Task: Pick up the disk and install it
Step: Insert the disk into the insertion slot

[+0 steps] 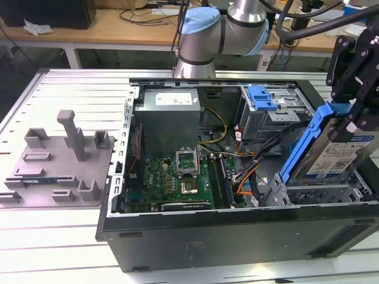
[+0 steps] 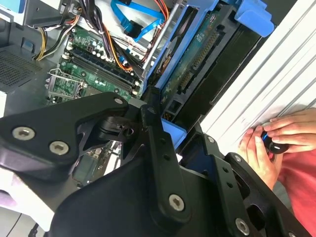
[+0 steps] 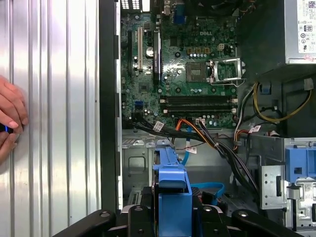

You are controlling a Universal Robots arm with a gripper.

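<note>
At the exterior view's right, the black tool (image 1: 353, 118) grips the tilted blue-railed silver disk (image 1: 337, 155) above the open black computer case (image 1: 237, 239).

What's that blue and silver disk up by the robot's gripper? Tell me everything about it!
The disk is a flat silver metal rectangle with a white-and-blue label, framed by a blue plastic rail. It stands tilted on edge above the grey metal drive cage, at the exterior view's right end of the open computer case. The gripper grips its upper end. Its lower end looks to reach the cage's edge.
</note>
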